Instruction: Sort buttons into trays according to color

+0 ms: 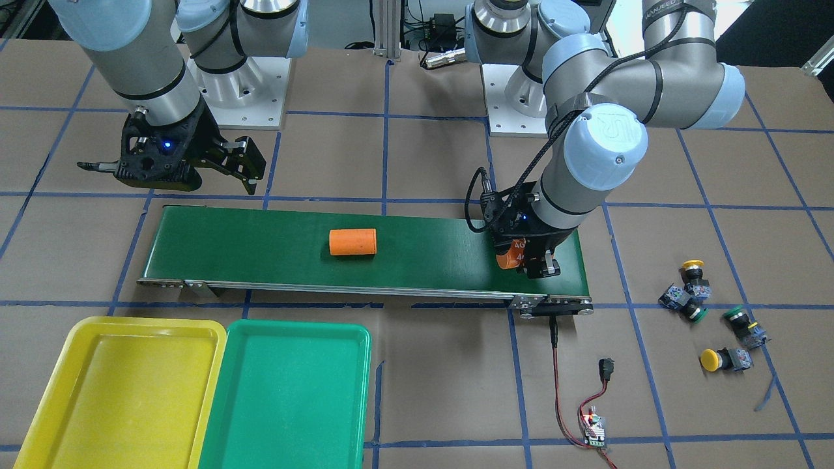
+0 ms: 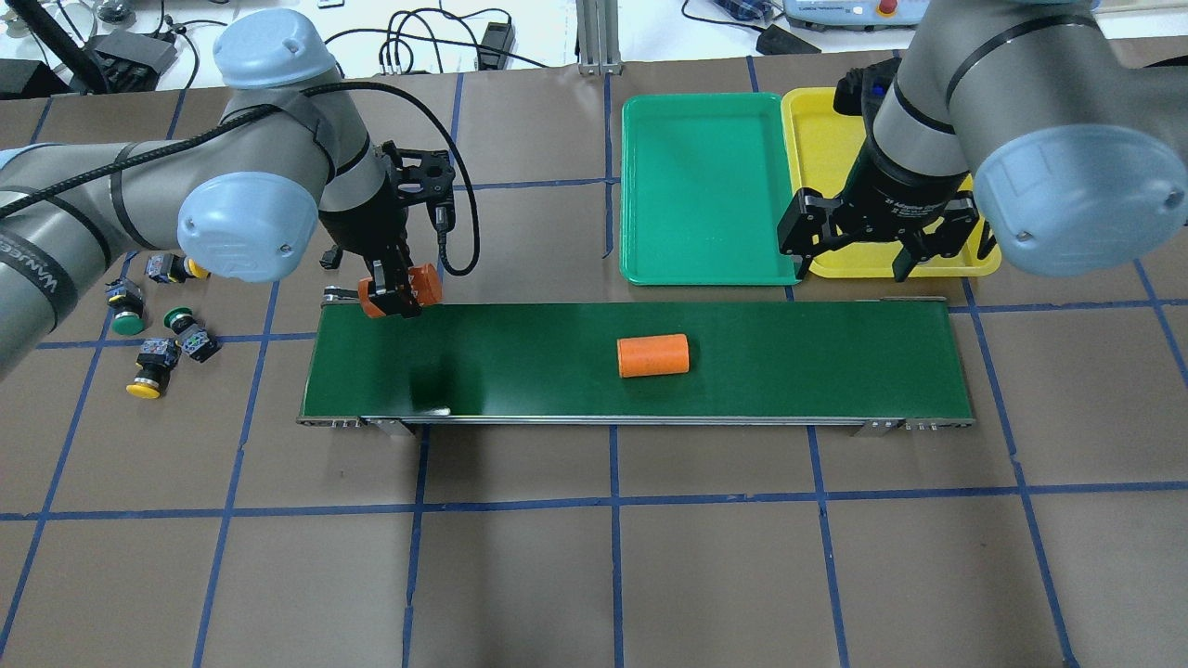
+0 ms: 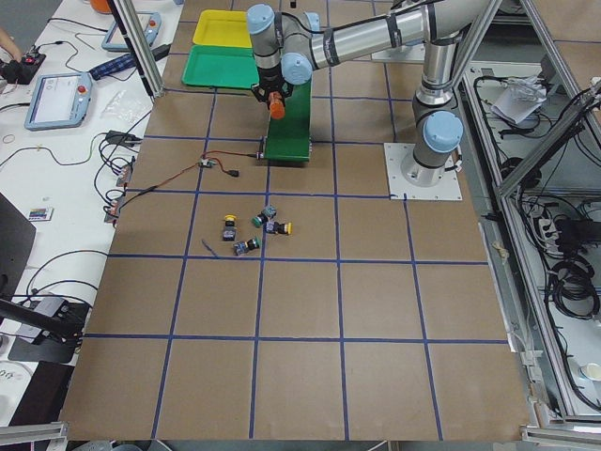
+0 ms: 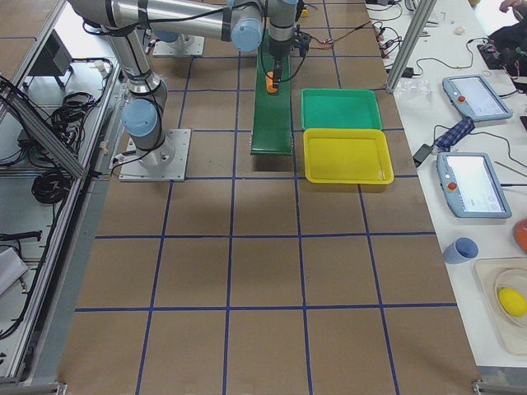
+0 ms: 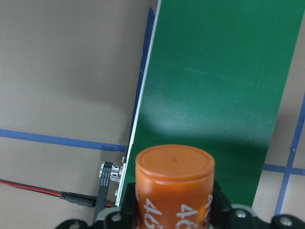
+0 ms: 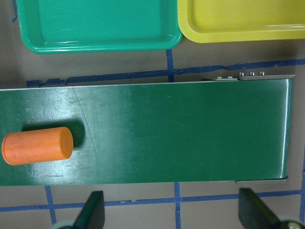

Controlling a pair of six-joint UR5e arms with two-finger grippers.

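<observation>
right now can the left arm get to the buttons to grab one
Probably not yet. The left gripper is shut on an orange cylinder over the conveyor belt. The buttons lie uncovered on the table beside that arm, so the way looks free once it lets go.

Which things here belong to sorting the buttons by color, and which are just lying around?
Belongs to the job: yellow-capped buttons, green-capped buttons, yellow tray, green tray.
Not part of it: conveyor belt, orange cylinder lying on it, second orange cylinder held in the left hand, wired circuit board.
</observation>
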